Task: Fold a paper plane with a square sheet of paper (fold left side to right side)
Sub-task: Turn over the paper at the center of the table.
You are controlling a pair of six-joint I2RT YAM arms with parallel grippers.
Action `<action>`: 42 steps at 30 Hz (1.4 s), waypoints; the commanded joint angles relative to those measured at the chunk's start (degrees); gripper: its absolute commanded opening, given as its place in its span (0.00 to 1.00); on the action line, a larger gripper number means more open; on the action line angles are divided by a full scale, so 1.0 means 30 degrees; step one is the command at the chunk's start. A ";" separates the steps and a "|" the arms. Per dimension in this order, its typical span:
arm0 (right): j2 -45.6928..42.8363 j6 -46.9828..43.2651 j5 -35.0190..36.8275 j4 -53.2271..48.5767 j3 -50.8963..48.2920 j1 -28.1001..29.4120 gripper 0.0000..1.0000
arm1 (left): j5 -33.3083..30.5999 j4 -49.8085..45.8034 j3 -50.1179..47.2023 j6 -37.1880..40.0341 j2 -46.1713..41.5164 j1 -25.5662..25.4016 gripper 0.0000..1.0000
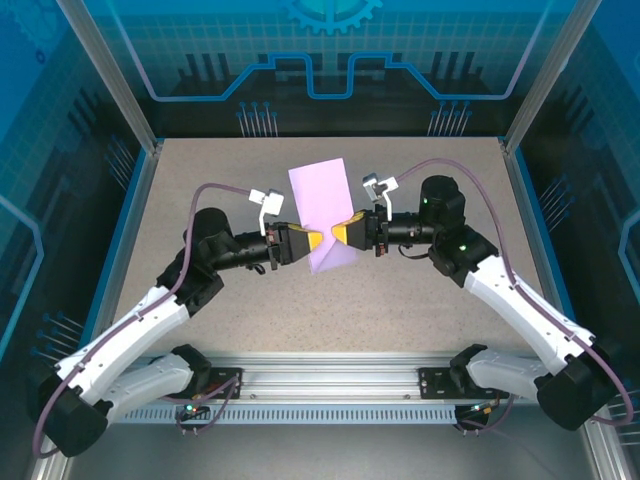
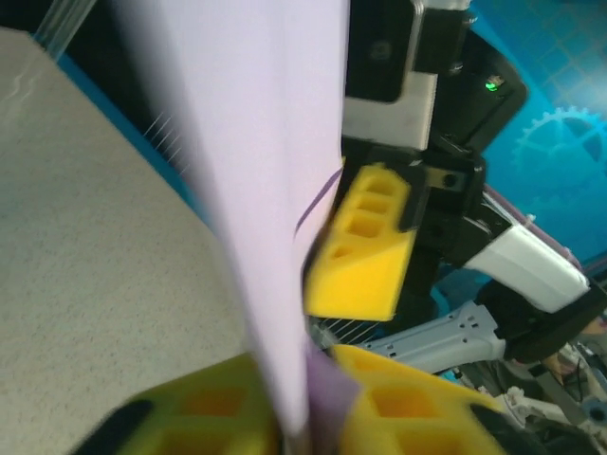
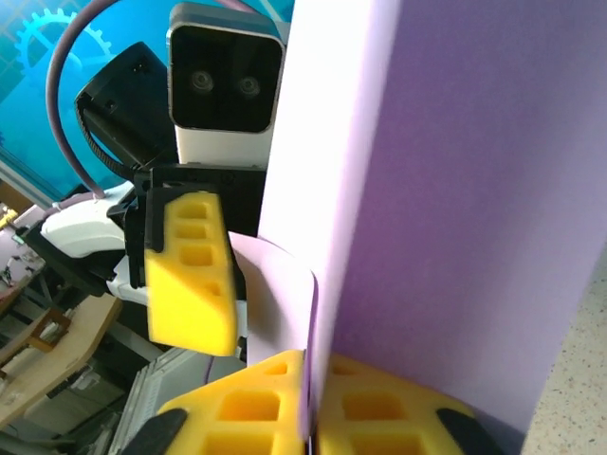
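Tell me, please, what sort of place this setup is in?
Probably a purpose-built robot work cell, not a home: aluminium frame posts carry blue panels printed with gears and circuit lines, and left arm and right arm are bolted to a slotted rail at the edge of a speckled table.

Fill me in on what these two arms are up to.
Both arms hold the lavender sheet of paper upright above the middle of the table. The left gripper and the right gripper pinch its lower part from opposite sides, their yellow fingers close together. The sheet looks doubled over, taller than wide; it is no plane yet.
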 commanded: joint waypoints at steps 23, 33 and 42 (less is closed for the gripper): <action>-0.6077 -0.3394 2.0240 -1.5232 -0.5309 -0.6343 1.00 | -2.5020 -2.8184 1.3684 -0.1435 1.3869 -0.8470 0.00; -0.6460 -0.3860 2.1357 -1.4920 -0.6056 -0.6583 1.00 | -2.3782 -3.3202 2.0205 -0.8319 2.2202 -0.8470 0.00; -0.6497 -0.4122 2.0786 -1.4272 -0.6560 -0.6638 1.00 | -2.3215 -3.5216 2.3997 -0.9016 2.6608 -0.8441 0.00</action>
